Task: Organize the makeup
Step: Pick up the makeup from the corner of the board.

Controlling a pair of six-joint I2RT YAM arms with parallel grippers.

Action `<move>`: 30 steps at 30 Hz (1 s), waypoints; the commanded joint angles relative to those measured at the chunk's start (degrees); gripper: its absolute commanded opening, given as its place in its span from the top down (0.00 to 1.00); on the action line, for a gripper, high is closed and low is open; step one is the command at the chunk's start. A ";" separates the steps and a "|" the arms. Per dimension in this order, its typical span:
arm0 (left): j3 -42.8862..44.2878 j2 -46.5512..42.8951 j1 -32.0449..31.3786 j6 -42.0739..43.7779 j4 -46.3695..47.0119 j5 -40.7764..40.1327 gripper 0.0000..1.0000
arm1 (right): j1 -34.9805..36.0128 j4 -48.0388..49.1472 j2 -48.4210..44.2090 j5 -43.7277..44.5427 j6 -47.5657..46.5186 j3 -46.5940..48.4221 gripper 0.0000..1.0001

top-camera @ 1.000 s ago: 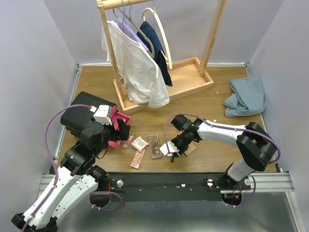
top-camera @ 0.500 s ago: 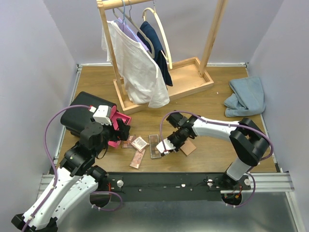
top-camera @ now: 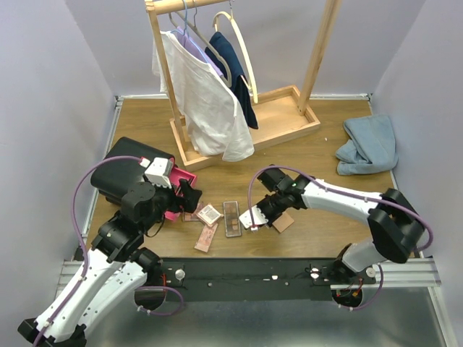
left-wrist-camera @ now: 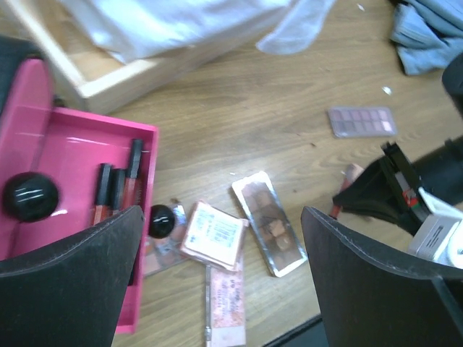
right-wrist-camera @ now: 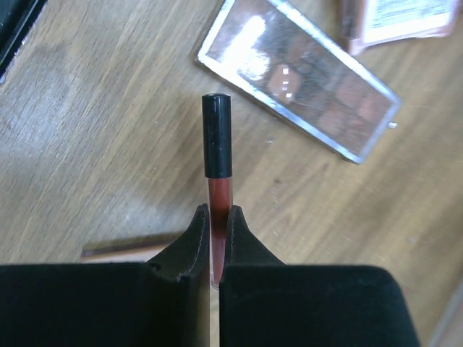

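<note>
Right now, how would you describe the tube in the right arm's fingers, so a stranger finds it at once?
From the wooden clothes rack, come toward the table's near edge, to the right fingers beside the brown palette. They pinch a slim tube, dark red with a black cap. The other tubes lie in the pink drawer; only this one is held.

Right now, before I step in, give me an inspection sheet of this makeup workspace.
Surface: wooden table, partly bare.
Job's things: red tube held in right end effector; clear-lidded palette, peach compact and mauve palette on table; more tubes and a dark disc in pink drawer.
Clutter: blue cloth, clothes rack.
End effectors: left end effector open beside pink drawer; right shut on red tube.
Cables: purple cable along each arm.
Surroundings: plain walls on three sides.
</note>
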 commanded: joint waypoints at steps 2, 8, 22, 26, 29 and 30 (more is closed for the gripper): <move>-1.52 4.28 0.30 -0.97 5.88 14.98 0.01 | 0.35 0.56 -6.25 -3.36 3.60 -2.46 0.97; -6.52 8.59 0.30 -10.80 16.41 26.86 0.01 | 0.44 2.49 -8.80 -4.60 3.43 -4.84 0.98; -11.55 25.45 -10.86 -22.68 32.96 31.01 0.03 | 0.35 3.37 -11.17 -8.64 2.73 -5.89 0.99; -8.57 32.40 -14.03 -22.07 33.93 29.34 0.11 | 0.35 3.11 -11.35 -10.48 2.55 -5.90 0.99; -6.72 36.36 -15.08 -20.93 33.58 29.07 0.21 | 0.44 3.37 -11.70 -10.66 2.46 -6.07 0.99; -6.27 37.15 -15.35 -20.49 32.97 28.90 0.24 | 0.35 3.63 -11.88 -10.49 2.46 -6.24 0.99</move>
